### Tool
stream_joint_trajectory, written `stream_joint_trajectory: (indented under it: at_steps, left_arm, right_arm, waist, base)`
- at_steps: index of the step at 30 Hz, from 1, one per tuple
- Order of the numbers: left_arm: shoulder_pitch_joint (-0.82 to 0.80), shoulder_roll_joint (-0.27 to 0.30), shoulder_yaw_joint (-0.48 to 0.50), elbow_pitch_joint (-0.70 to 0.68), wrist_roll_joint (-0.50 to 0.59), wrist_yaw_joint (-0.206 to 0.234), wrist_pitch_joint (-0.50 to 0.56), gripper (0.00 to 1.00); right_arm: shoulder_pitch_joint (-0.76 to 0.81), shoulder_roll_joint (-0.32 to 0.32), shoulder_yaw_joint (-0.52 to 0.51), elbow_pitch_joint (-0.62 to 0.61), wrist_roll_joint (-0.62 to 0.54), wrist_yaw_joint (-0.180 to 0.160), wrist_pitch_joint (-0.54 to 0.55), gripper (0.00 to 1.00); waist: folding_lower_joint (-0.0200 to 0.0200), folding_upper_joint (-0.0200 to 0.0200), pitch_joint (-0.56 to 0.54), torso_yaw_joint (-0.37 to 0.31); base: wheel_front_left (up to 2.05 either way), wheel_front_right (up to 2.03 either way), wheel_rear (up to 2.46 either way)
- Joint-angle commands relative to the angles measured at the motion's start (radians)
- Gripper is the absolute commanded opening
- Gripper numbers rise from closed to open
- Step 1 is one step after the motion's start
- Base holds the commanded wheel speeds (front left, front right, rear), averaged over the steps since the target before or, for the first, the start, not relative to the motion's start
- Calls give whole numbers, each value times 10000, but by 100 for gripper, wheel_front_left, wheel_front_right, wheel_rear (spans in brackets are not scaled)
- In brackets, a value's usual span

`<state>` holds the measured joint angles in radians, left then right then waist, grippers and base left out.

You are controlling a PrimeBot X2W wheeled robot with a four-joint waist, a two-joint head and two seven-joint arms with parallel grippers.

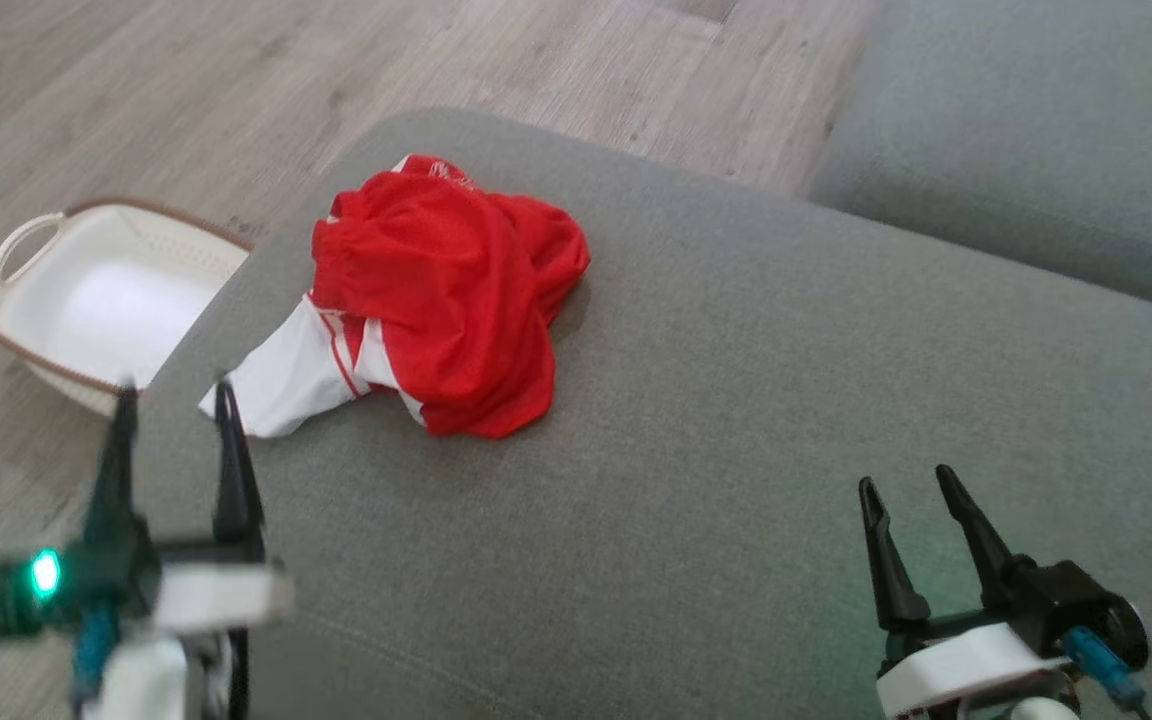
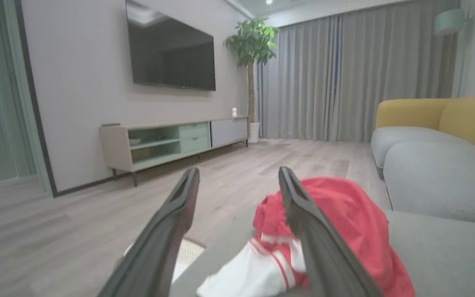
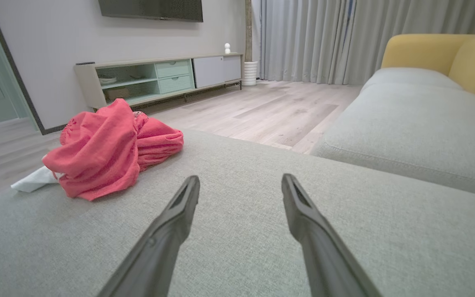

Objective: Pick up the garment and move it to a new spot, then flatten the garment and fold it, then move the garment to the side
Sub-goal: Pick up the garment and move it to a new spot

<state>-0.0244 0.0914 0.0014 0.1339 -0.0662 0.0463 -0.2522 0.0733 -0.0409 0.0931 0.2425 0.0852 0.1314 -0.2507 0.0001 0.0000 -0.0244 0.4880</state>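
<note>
A crumpled red garment with white trim [image 1: 446, 295] lies in a heap on the grey cushion [image 1: 736, 400], toward its far left side. A white sleeve part sticks out near the cushion's left edge. My left gripper [image 1: 174, 395] is open at the lower left, its fingertips just short of that white part; in the left wrist view the garment [image 2: 344, 222] sits right behind my right-hand finger. My right gripper [image 1: 904, 482] stands open over bare cushion at the lower right, well away from the garment [image 3: 109, 152].
A white laundry basket [image 1: 101, 300] with a brown rim stands on the wood floor left of the cushion. A second grey cushion [image 1: 1036, 130] lies at the far right. A TV cabinet [image 3: 159, 78] and yellow sofa back [image 3: 439, 53] stand farther off.
</note>
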Motion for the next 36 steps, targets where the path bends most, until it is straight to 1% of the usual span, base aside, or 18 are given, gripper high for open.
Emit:
stream_joint_trajectory:
  at_steps: [1,2,5,9,14,17,22,25,28,31,33,34,35,36]
  left_arm:
    - [-906,227,311,-261,71,-86,-95,100]
    - [-1730,494,325,21,31,-326,-95,100]
    - [-3218,804,281,692,-123,-703,62,100]
    - [-5326,1198,264,1975,-503,-1193,665,100]
    - [-7616,1364,75,3980,-1141,-1566,1537,100]
    - [-8726,1479,-112,5364,-1260,-1641,1941,100]
    - [-9922,1380,-85,7749,-1975,-1726,2844,100]
    - [-10288,1345,-136,8838,-2394,-1756,3249,100]
    - [-10441,1266,-343,9583,-2795,-1764,3626,100]
    - [-10456,1425,-472,10192,-2878,-1766,3605,100]
    - [-10448,1354,-576,10474,-3022,-1767,3677,100]
    - [-10457,1316,-612,10526,-3144,-1767,3679,42]
    - [-10477,1316,-671,10517,-3244,-1768,3602,0]
    - [-10508,1372,-737,10479,-3316,-1768,3459,0]
  right_arm:
    - [-232,-93,148,-352,-128,-7,-111,100]
    - [-303,-93,66,-478,-425,-7,-111,100]
    - [-700,-137,-85,-598,-997,-7,-111,100]
    - [-1201,-577,-59,-814,-1317,-7,-111,100]
    - [-1749,-1311,-13,-1173,-1463,-7,-111,100]
    - [-1985,-1742,8,-1418,-1536,-7,-111,100]
    - [-2183,-2246,68,-1706,-1577,-7,-111,100]
    - [-2294,-2349,61,-1828,-1489,-7,-111,100]
    - [-2423,-2438,12,-1959,-1388,-7,-111,100]
    - [-2496,-2514,45,-2049,-1377,-7,-111,100]
    - [-2531,-2531,45,-2071,-1374,-7,-111,100]
    - [-2542,-2535,32,-2078,-1381,-7,-111,100]
    - [-2551,-2538,14,-2081,-1387,-7,-111,100]
    - [-2563,-2538,-4,-2077,-1391,-7,-111,100]
  waist:
    - [-1,0,204,138]
    - [-1,0,745,66]
    - [-1,0,1567,-41]
    - [-1,0,2512,-192]
    - [-1,0,3410,-306]
    - [-1,0,3857,-361]
    - [-1,0,4407,-550]
    - [-1,0,4732,-750]
    - [-1,0,5034,-880]
    - [-1,0,5231,-983]
    - [-1,0,5321,-1036]
    - [-1,0,5361,-1051]
    - [-1,0,5384,-1054]
    - [-1,0,5404,-1061]
  base:
    - [0,0,0]
    - [0,0,0]
    - [0,0,0]
    - [0,0,0]
    - [0,0,0]
    - [0,0,0]
    - [0,0,0]
    - [0,0,0]
    - [0,0,0]
    - [0,0,0]
    - [0,0,0]
    - [0,0,0]
    - [0,0,0]
    - [0,0,0]
